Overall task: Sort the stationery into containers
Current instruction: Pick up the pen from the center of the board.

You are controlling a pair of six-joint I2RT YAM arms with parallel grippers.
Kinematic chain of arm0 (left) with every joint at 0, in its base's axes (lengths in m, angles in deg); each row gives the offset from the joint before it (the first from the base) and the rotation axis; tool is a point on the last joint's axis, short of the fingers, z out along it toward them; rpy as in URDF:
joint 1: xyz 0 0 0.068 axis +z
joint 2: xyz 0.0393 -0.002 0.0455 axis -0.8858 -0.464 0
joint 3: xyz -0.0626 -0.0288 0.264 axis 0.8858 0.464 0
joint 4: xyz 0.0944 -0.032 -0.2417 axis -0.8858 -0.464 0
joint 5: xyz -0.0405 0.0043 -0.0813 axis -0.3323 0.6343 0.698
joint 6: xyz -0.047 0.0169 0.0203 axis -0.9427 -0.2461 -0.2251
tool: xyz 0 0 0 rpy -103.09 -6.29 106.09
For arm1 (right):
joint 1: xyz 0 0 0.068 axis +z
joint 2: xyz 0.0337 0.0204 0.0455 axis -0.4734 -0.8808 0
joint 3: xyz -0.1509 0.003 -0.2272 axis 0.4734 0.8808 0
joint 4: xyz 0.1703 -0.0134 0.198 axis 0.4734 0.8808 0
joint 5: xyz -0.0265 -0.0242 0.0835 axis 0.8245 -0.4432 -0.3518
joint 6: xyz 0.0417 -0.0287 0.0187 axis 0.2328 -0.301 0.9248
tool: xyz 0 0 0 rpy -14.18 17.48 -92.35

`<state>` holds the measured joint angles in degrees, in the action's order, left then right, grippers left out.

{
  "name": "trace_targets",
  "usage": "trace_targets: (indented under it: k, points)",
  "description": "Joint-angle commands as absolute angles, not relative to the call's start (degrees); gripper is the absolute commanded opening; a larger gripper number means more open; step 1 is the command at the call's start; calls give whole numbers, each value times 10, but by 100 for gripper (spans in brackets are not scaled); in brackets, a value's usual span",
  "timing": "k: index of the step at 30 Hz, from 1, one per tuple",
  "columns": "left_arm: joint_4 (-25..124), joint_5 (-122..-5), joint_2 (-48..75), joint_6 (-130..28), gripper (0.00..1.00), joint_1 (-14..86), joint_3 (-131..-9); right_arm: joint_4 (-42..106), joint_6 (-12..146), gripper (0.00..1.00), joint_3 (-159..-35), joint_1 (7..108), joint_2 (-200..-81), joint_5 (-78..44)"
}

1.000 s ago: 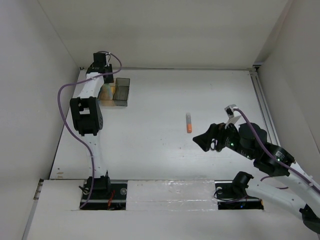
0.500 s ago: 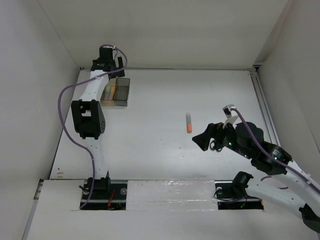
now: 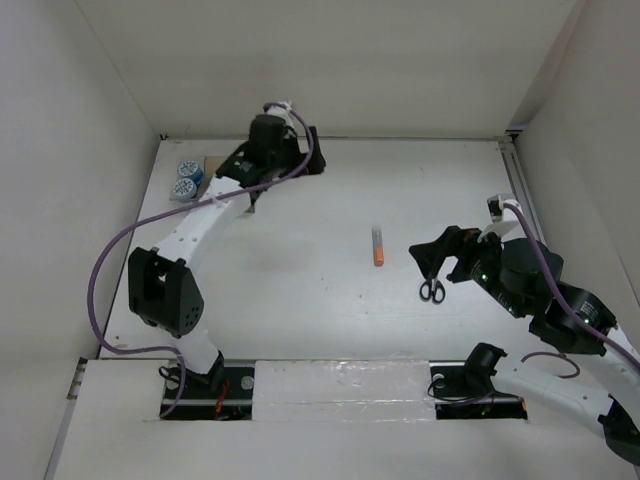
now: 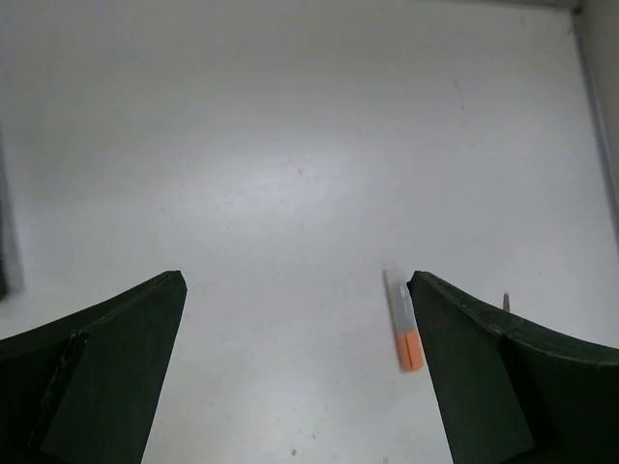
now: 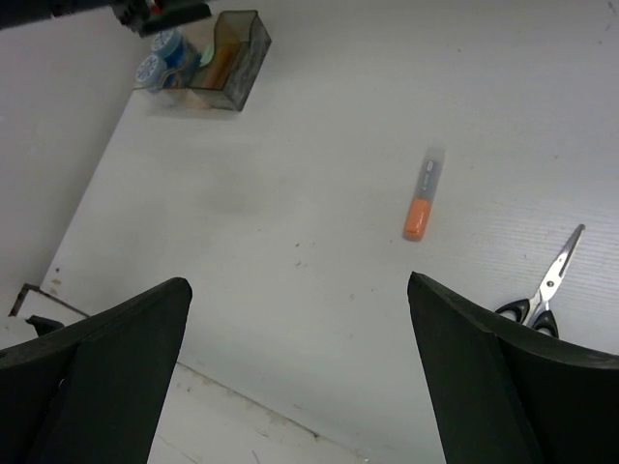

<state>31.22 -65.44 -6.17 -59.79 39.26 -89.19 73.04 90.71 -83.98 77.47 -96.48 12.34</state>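
left gripper (image 4: 296, 280): jaws wide apart, nothing in them, over the back of the table (image 3: 300, 300) | right gripper (image 5: 299, 282): spread too, empty, right by the scissors (image 5: 542, 290) | orange marker (image 5: 423, 198): lying loose mid-table | blue rolls (image 5: 160, 58): in the end bin of the bins (image 5: 242, 43), far-left corner

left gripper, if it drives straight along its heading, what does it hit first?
Likely bare table; the left gripper's open jaws frame nothing. The orange marker lies off-line beside one finger. Depth unclear.
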Motion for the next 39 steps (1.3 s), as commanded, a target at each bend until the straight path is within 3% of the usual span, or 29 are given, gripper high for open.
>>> trace_targets:
  k: [1,7,13,19,30,35,39]
  points:
    - [346,-728,-53,-640,100,283,-846,743,899,100,-854,779,-967,146]
    - [314,-820,-187,-709,100,177,-880,743,899,100,-861,779,-955,157]
    - [207,-932,-315,-773,100,101,-993,753,904,100,-855,779,-939,157]
    - [238,-901,-343,-779,100,101,-986,758,904,100,-844,779,-920,150]
    - [157,-935,-433,-796,100,95,-1086,748,894,100,-844,779,-909,139]
    - [151,-935,-444,-801,84,95,-1074,748,894,100,-832,779,-903,139]
    - [151,-935,-444,-801,54,95,-1069,743,894,100,-832,779,-903,133]
